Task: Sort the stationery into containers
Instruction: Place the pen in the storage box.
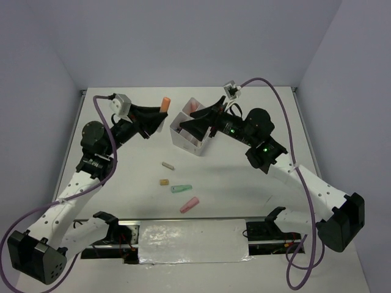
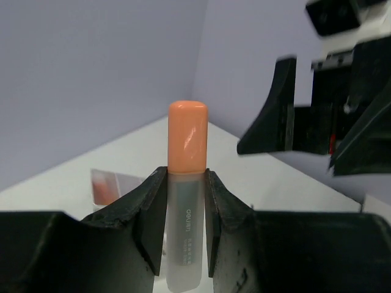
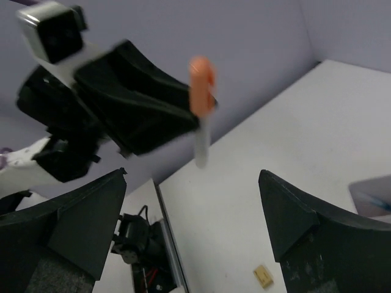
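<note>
An orange marker (image 2: 187, 140) is being pinched upright, cap upward, between the fingers of the left gripper (image 2: 185, 180). It is being held clear of the worktop (image 1: 122, 177), toward the far edge and just left of the box (image 1: 185, 144). The right gripper (image 3: 192, 183) is being held spread wide and empty at the box's right side. Something pink (image 1: 193, 107) is lying in the box; which compartment cannot be told.

The step in hand is judged to be the handing of the orange marker to the right gripper. The next move is calling for the marker to be brought rightward between the right gripper's open fingers, gripped there and only then let go by the left gripper.

A green marker (image 1: 181, 188), a pink marker (image 1: 190, 204), a pale stub (image 1: 168, 165) and an eraser (image 1: 164, 181) are lying unsorted between the middle and the near edge.
</note>
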You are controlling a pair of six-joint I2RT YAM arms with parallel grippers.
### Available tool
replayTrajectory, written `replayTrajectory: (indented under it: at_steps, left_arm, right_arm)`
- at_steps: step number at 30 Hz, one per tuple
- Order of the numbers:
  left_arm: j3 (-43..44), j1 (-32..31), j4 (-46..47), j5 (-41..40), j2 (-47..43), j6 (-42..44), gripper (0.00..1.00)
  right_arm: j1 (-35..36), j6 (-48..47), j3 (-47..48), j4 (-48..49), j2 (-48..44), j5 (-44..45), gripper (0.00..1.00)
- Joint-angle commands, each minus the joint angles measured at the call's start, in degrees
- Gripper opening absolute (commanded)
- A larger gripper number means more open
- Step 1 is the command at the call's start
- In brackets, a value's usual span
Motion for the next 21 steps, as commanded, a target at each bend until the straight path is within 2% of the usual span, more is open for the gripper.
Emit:
replayTrajectory:
  at_steps: [1,5,8,10,15,17,19,20,21]
  left_arm:
    - [0.20,-2.37,-0.72,6.37,-1.19,0.37,0.00]
    - [0.99,-5.53,-2.41,6.61,-1.11,1.09,0.00]
    - [0.64,-6.24,-1.45,6.88,-1.28,0.47,0.00]
    - [0.03,-6.42,-0.48,7.59,-1.81,-0.05,0.00]
    - [0.29,-6.42,-2.14,5.75,-2.08,0.73,0.00]
    - [0.64,-6.42,-2.67,4.16,-2.08,1.17,0.00]
    - [1.17,-6.42,-3.63,3.20,-1.90,1.35,0.00]
    - [1.43,-6.42,-3.99,2.76,-1.73,1.52,0.12]
    - [1.96,-6.42,-4.69,2.15,-1.55,1.44,0.23]
  right_arm:
    - [2.75,0.25,4.85,7.60,0.18,2.04,0.96]
    - [5.03,-1.85,6.26,8.39,3.08,3.55,0.93]
    - [7.67,-5.27,8.55,5.68,5.80,8.10,0.90]
    - [7.94,-5.55,9.17,5.93,7.56,10.49,0.85]
    - [8.55,-4.94,10.93,7.60,10.20,7.95,0.32]
    - [9.25,-5.02,10.05,8.47,9.77,7.77,0.32]
    - [10.13,-5.46,9.08,8.83,9.24,8.21,0.10]
    - [10.31,-6.33,8.82,9.01,8.80,8.38,0.00]
    - [10.22,-6.95,8.21,9.53,8.62,8.39,0.00]
